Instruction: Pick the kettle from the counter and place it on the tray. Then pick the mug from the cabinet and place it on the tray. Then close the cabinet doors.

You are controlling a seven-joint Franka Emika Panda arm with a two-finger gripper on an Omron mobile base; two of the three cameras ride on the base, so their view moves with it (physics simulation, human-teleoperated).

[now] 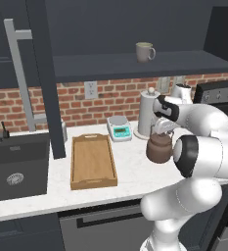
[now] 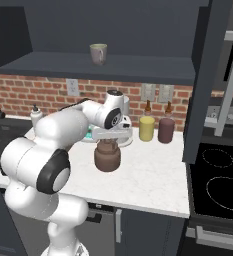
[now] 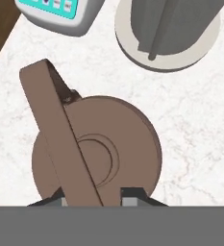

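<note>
Dark-brown kettle (image 3: 96,153) on marble counter (image 3: 190,125), end effector (image 3: 93,198) narrowed around its arched handle, no legible writing anywhere

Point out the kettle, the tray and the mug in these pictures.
kettle (image 1: 159,149), left base view, on its round body.
tray (image 1: 92,161), left base view, on its bare floor.
mug (image 2: 98,53), right base view, on its outer wall.

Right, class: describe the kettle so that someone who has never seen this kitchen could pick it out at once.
Find the white marble counter below the brick wall. The kettle stands on it, right of the wooden tray, in front of the tall white paper-towel roll. It alone is squat, round and dark brown, with an arched handle.
</note>
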